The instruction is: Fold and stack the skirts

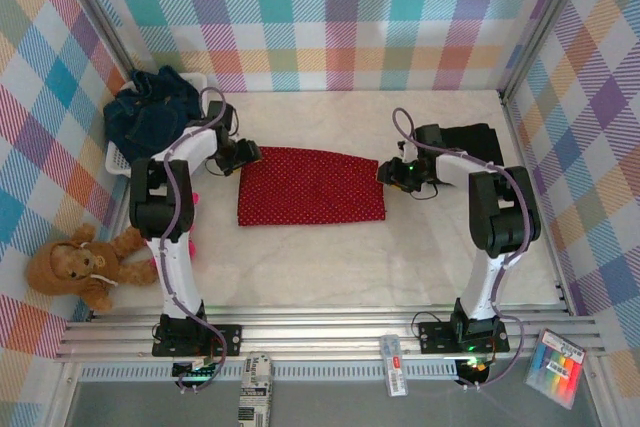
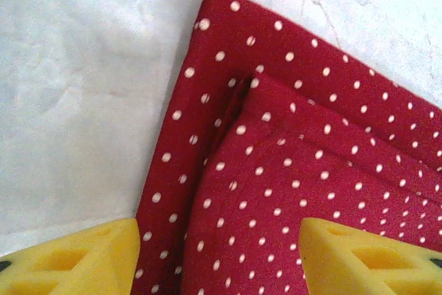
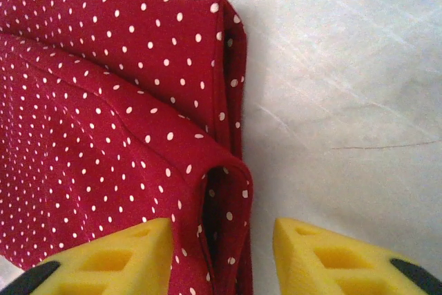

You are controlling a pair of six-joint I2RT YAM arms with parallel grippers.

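Currently: red dotted skirt, folded flat at centre of bench; left tool spread over its far-left corner; right tool spread astride its far-right corner; denim skirts heaped far left.

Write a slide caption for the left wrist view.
Open left hand over a folded corner of the red dotted skirt on the table.
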